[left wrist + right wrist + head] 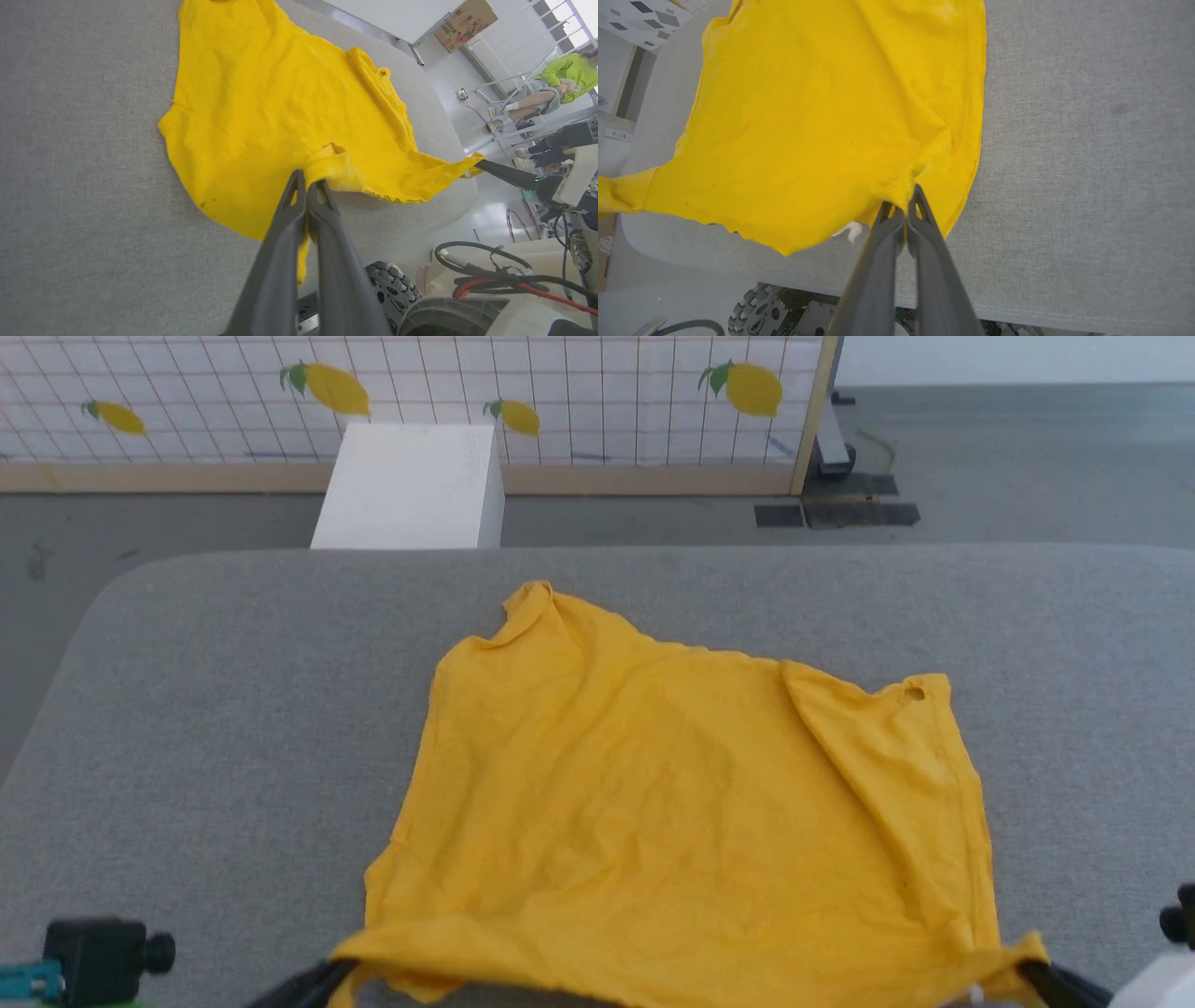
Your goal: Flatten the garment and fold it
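The mustard-yellow garment lies mostly spread on the grey padded table, its near edge lifted and stretched between my two grippers. My left gripper is shut on the garment's near left corner; its dark fingers show at the head view's bottom left. My right gripper is shut on the near right corner of the garment, its finger at the head view's bottom right. A fold runs along the garment's right side. A small white patch peeks from under the near edge.
A white box stands on the floor beyond the table, before a grid screen printed with lemons. In the left wrist view a person in a green top is far off at the right, and cables lie by my base.
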Controlling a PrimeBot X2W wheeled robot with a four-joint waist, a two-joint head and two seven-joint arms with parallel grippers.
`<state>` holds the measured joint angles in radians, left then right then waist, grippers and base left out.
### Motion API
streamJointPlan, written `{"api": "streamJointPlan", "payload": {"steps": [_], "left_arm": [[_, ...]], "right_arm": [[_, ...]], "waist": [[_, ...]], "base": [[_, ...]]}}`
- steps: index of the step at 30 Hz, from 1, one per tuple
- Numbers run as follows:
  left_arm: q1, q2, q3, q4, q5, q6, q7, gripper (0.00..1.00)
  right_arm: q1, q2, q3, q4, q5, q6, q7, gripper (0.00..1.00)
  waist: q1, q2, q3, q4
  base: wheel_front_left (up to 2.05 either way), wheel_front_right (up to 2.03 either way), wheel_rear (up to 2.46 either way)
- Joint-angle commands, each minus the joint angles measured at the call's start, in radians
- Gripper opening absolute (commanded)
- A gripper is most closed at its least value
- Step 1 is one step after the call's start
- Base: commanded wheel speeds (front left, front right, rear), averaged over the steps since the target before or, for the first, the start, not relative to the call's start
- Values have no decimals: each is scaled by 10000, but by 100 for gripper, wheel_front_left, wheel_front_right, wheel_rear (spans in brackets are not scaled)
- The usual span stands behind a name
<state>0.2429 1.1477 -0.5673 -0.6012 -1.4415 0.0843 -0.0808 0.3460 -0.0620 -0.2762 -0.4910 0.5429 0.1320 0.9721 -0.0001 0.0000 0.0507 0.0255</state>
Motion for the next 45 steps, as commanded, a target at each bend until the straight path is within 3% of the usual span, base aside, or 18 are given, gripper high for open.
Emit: {"api": "streamJointPlan", "payload": {"steps": [1,8,13,20,24,32,39,41,42,43,45], "left_arm": [[-457,-121,115,170,298,-110,35,0],[-2378,-696,264,1213,1536,-609,354,0],[-3886,-1706,-123,2331,2359,-1058,721,0],[-5525,-3412,-946,4918,3192,-1629,974,0],[-6116,-4107,-1307,6321,3309,-1871,1048,0],[-6744,-4752,-2126,8110,3097,-2096,1894,0],[-6930,-5045,-2441,8786,2974,-2137,1889,0],[-6932,-5113,-2448,8926,2877,-2141,1798,0],[-6920,-5147,-2435,8982,2802,-2142,1735,0],[-6904,-5167,-2409,9010,2733,-2144,1667,11],[-6831,-5192,-2328,8955,2484,-2145,1523,41]], "right_arm": [[-399,-71,130,56,-135,-13,-269,0],[-1958,-498,615,680,-777,-13,-1560,0],[-2967,-745,1060,1597,-1204,-13,-2340,0],[-3905,-847,1511,3204,-1562,-13,-3183,0],[-4265,-931,1703,4093,-1863,-13,-3492,0],[-4692,-810,2003,5416,-1999,-13,-3562,0],[-4915,-673,2094,6094,-1975,-13,-3752,0],[-4950,-635,2087,6261,-1954,-13,-3736,9],[-4961,-621,2092,6325,-1951,-13,-3734,27],[-4963,-613,2092,6360,-1952,-13,-3728,42],[-4953,-583,2046,6345,-1887,-13,-3657,100]], "waist": [[1,0,417,-82],[1,0,1300,-260],[1,0,1731,-381],[1,0,2133,-454],[1,0,2349,-506],[1,0,2607,-535],[1,0,2726,-528],[1,0,2710,-520],[1,0,2690,-516],[1,0,2665,-513],[1,0,2570,-502]], "base": [[0,0,0],[0,0,0],[0,0,0],[0,0,0],[0,0,0],[0,0,0],[0,0,0],[0,0,0],[0,0,0],[0,0,0],[0,0,0]]}}
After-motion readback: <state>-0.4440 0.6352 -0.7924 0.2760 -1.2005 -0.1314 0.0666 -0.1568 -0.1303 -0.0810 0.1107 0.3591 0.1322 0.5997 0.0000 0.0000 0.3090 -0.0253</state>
